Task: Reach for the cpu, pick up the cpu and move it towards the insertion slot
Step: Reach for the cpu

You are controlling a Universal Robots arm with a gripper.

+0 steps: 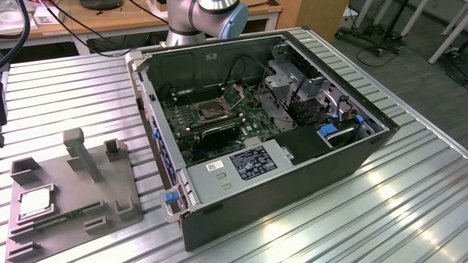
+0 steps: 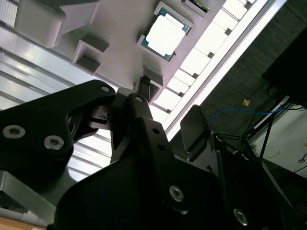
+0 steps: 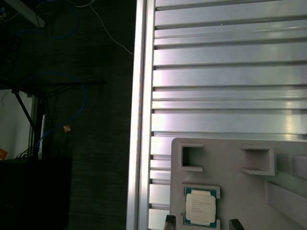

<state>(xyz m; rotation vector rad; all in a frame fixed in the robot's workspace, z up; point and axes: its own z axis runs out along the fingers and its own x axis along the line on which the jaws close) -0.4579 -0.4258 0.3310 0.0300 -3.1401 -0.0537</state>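
cpu: we log it seated in grey tray; hand spread wide nearby; pickup, move to insertion slot outstanding.

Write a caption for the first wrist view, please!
The cpu sits in its grey tray on the ribbed metal table.

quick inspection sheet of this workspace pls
surface: ribbed aluminium table.
job's things: cpu lying in a recess of the grey tray; insertion slot on the motherboard inside the open pc case.
clutter: green memory stick on the tray.
grippers: gripper open, fingertips apart by the cpu, holding nothing.
cables: black cables inside the case; blue cable beyond the table edge.
surroundings: wooden desk, wheeled stands.
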